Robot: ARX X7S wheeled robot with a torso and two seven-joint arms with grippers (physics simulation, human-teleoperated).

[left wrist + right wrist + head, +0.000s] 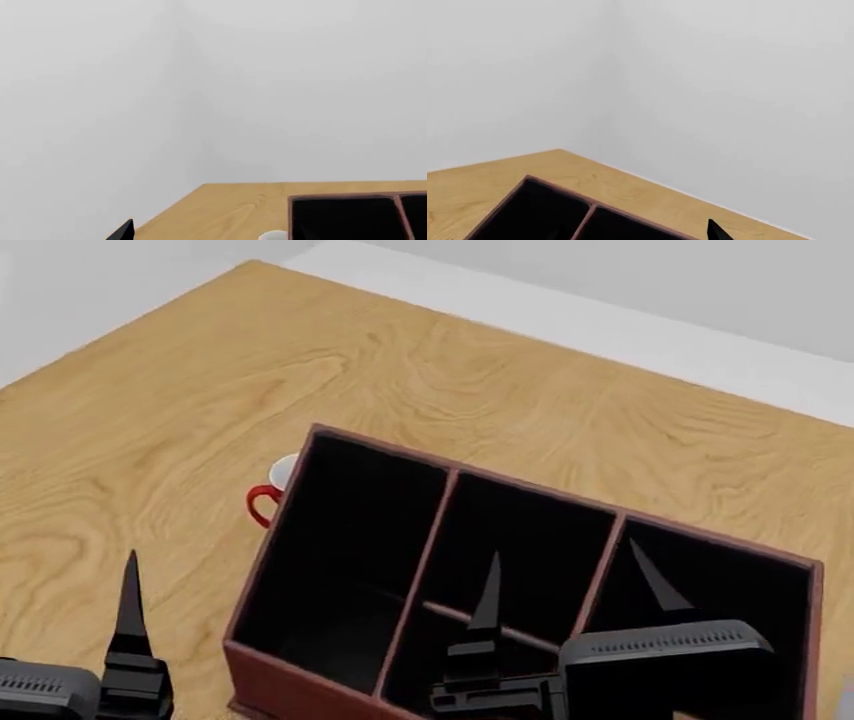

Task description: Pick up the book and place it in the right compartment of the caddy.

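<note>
The reddish-brown caddy (304, 540) with black lining stands on the wooden table, its sections side by side. Its right compartment (727, 585) is the section at the right end. The book is not in view in any frame. My right gripper (563, 548) is open and empty, its fingers (489, 590) hanging over the middle and right sections. My left gripper (67, 575) is low at the near left, beside the caddy, with one finger (130, 615) showing; it looks open and empty. The caddy also shows in the left wrist view (343, 200) and the right wrist view (587, 207).
A white mug with a red handle (271, 490) stands against the caddy's left wall; its rim shows in the left wrist view (273, 235). The wooden table (441, 370) ends in a far corner before plain grey walls.
</note>
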